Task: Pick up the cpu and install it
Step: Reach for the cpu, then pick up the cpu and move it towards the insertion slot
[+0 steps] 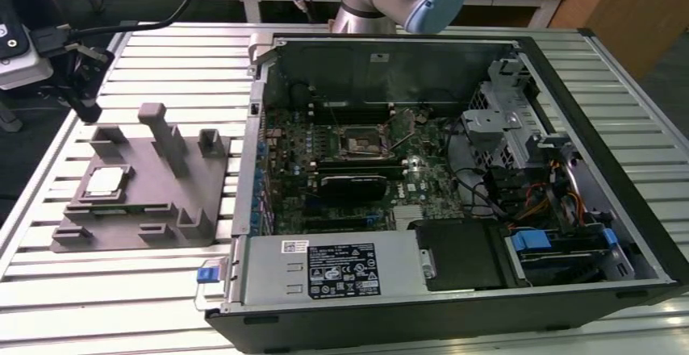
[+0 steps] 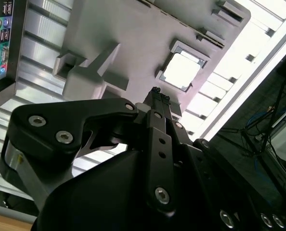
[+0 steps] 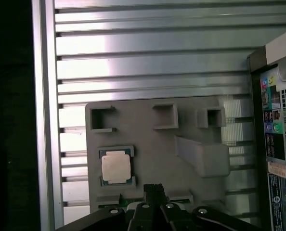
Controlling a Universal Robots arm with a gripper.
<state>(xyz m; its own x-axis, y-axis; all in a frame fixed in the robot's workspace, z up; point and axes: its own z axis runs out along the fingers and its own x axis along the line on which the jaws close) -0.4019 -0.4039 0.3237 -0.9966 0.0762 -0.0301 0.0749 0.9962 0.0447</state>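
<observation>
Cpu point(image 1: 105, 181) flat in recess of grey fixture point(image 1: 173, 198), on slatted table point(image 1: 129, 290), at exterior view's left of open PC case point(image 1: 453, 323). Gripper point(image 3: 154, 188) above fixture, near cpu, not touching, fingers pressed together, empty. Step judged: approach, pickup not begun. Grasp likely calls for fingers spread, centred over 2 opposite chip edges.

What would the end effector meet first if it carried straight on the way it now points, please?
Probably the grey fixture, just beside the cpu rather than on it; the end effector hangs above it, though depth is hard to judge.
</observation>
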